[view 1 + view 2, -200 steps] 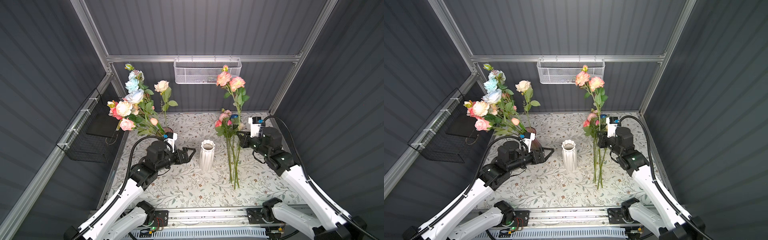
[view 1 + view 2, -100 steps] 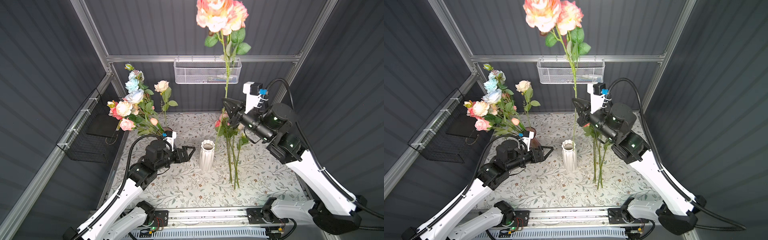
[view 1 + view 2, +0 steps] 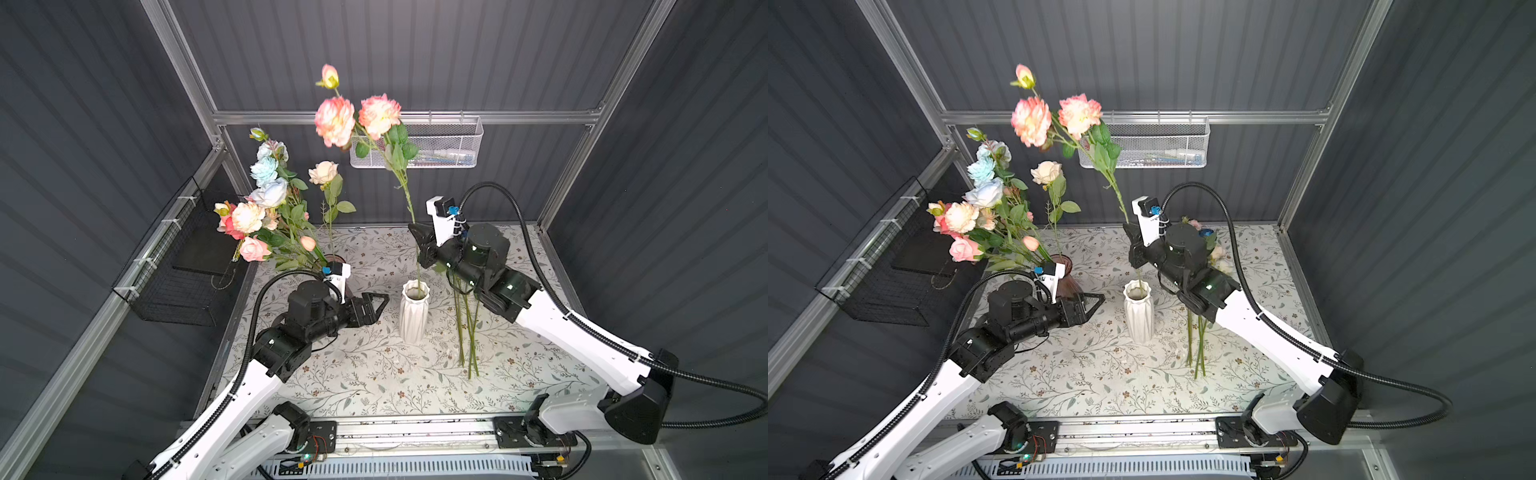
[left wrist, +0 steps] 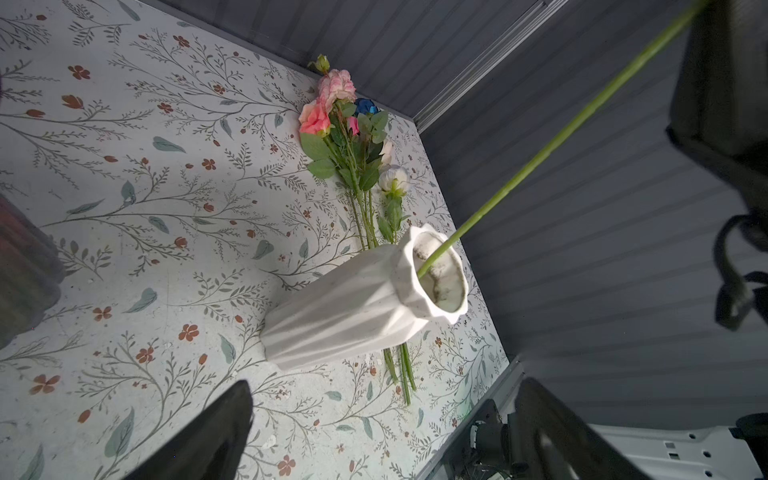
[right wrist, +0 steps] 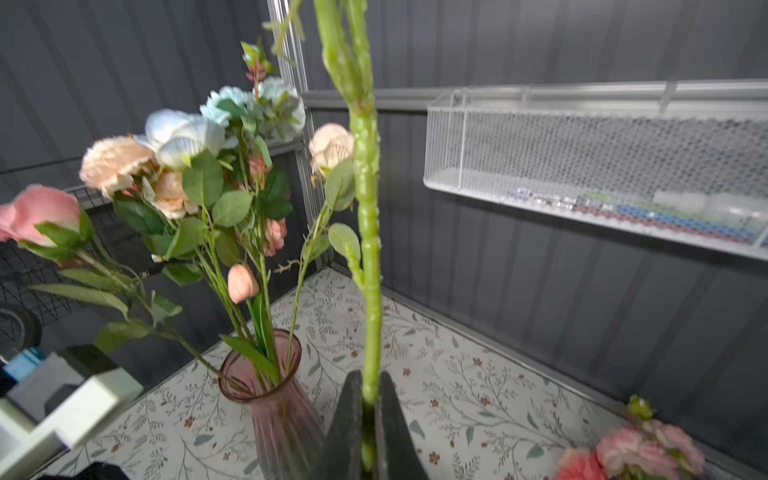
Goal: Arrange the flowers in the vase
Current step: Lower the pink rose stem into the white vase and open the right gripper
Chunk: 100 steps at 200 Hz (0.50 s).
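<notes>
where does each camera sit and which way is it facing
Top views: high at the front, looking down on the floral-print table; both arms, left gripper open.
Left wrist: faces the ribbed white ceramic vase; its black fingertips show.
Right wrist: looks up the green flower stem pinched in the right gripper.
Shared: both wrist views show that stem.

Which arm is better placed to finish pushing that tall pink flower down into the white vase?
Right. The right gripper is shut on the tall pink flower's stem, whose lower end sits inside the white vase mouth. The left gripper is open and empty beside the vase.
</notes>
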{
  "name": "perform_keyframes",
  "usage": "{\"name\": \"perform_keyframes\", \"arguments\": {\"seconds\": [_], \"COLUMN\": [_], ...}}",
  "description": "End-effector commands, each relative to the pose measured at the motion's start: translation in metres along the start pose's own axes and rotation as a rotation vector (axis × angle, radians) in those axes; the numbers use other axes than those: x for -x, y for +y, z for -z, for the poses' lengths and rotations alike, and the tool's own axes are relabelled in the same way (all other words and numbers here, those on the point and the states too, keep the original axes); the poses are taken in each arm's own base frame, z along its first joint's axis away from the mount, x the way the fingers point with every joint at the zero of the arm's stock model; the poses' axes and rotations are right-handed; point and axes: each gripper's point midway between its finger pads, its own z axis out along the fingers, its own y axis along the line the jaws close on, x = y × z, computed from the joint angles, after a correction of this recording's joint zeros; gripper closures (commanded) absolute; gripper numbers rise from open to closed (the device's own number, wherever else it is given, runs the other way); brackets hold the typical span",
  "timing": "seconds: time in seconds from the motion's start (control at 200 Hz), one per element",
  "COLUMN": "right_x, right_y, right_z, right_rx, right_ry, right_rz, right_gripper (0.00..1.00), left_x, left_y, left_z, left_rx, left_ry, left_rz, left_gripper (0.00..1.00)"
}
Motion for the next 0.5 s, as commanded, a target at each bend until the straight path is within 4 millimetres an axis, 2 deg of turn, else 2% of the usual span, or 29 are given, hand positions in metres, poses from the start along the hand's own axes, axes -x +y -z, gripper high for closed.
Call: {"name": "perform_keyframes", "arguments": {"seconds": [0.0,0.11,0.235,0.355,0.495], "right_x": [0.008,-0.024,-0.044,-0.05,-0.044], "right_y": [-0.001,-0.004,-0.005,-0.002,-0.003], "right_z": [0.012,0.015,0.02,0.025,0.046], "right_rx": [-0.004,-0.016,-0.021,-0.007,-0.009], "right_ry": [-0.054,0.016,0.081,0.126,0.108], "right_rz": [-0.069,-0.126,-0.171,-0.205,-0.239], "right_gripper": [0.91,0.86,0.82,0.59,0.44], "left_x": [0.008,0.007,0.006,0.005,0.007], "left_y": [-0.01,-0.01,-0.008,-0.009,-0.011], "left_z": [0.005,0.003,-0.001,-0.003,-0.002], "left_rx": [-0.02,-0.023,-0.022,-0.026,-0.03], "left_ry": [-0.019,-0.015,-0.006,0.001,-0.006], "left_rz": [-0.037,-0.036,-0.031,-0.033,-0.04], "left_gripper": [0.0,0.0,0.0,0.0,0.0]}}
